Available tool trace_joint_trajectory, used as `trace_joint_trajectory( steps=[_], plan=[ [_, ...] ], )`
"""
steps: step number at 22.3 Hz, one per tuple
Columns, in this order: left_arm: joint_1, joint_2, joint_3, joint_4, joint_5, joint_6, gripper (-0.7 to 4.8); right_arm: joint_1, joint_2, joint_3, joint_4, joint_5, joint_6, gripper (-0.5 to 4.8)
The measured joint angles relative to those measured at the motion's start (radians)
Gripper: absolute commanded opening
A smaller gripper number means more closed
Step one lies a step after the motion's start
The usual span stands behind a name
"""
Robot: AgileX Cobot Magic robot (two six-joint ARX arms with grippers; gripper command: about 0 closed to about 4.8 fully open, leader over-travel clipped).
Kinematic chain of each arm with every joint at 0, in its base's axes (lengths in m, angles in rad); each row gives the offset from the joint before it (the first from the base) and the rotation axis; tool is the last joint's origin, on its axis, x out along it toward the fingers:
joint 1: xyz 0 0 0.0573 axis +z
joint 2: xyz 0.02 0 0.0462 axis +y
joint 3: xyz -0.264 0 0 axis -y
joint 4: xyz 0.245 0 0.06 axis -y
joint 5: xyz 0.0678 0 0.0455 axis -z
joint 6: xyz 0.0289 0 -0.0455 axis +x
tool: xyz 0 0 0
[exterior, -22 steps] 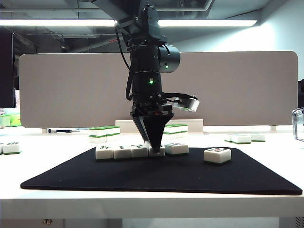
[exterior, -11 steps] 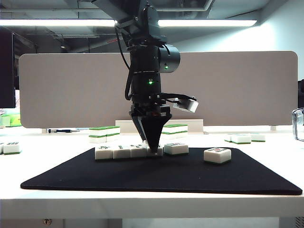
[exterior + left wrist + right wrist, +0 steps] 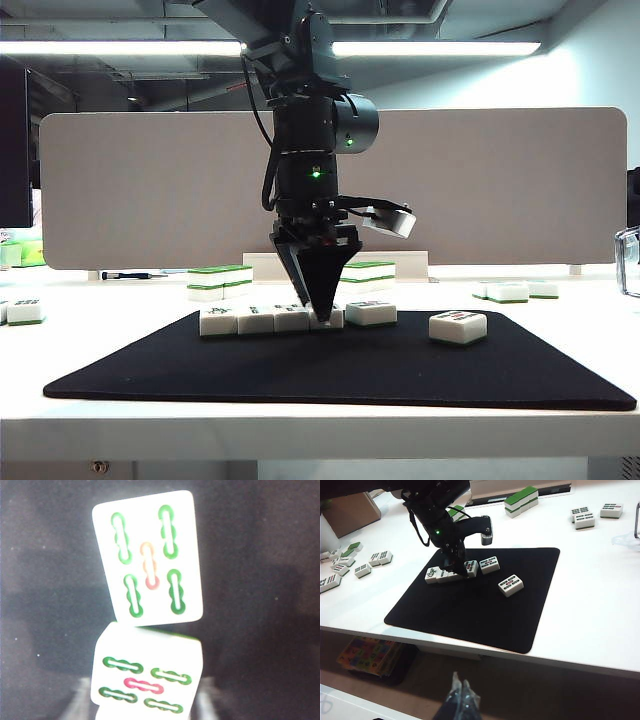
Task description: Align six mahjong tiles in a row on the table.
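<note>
Four white mahjong tiles (image 3: 257,319) lie side by side in a row on the black mat (image 3: 330,372), which lies on the table (image 3: 300,425). A fifth tile (image 3: 371,313) lies just right of the row, slightly skewed. A sixth tile (image 3: 458,326) lies apart, further right. My left gripper (image 3: 322,306) points straight down over the row's right end tile (image 3: 147,672). Its fingers (image 3: 80,700) stand open on either side of that tile, a thin gap showing on one side. The skewed tile (image 3: 148,557) lies just beyond. My right gripper (image 3: 462,690) is shut, held above table height in front of the table edge.
Stacks of green-topped tiles (image 3: 220,280) stand behind the mat, more of them (image 3: 370,270) behind my left arm. Loose tiles lie at the right (image 3: 510,291) and far left (image 3: 350,567). A grey divider panel (image 3: 150,190) runs along the back. A cardboard box (image 3: 350,510) stands at the far left.
My left gripper's fingers have spread slightly off the row's end tile and the wrist has turned a touch. The tiles have stayed in place.
</note>
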State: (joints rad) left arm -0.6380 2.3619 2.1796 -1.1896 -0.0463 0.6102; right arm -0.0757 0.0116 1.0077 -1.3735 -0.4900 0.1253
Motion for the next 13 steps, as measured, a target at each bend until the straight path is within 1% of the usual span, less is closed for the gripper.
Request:
trace_joint_trajectory(
  steps=[6, 8, 10, 13],
  plan=[
    [-0.01, -0.026, 0.0, -0.006, 0.001, -0.014, 3.19, 0.0, 0.0, 0.0, 0.0, 0.0, 0.0, -0.01],
    [-0.026, -0.063, 0.0, 0.012, 0.002, -0.018, 3.19, 0.0, 0.0, 0.0, 0.0, 0.0, 0.0, -0.01],
    [-0.039, -0.077, 0.004, 0.064, 0.014, -0.031, 3.19, 0.0, 0.0, 0.0, 0.0, 0.0, 0.0, -0.01],
    [-0.043, -0.06, 0.001, 0.151, 0.074, -0.108, 3.19, 0.0, 0.0, 0.0, 0.0, 0.0, 0.0, -0.01]
  ],
)
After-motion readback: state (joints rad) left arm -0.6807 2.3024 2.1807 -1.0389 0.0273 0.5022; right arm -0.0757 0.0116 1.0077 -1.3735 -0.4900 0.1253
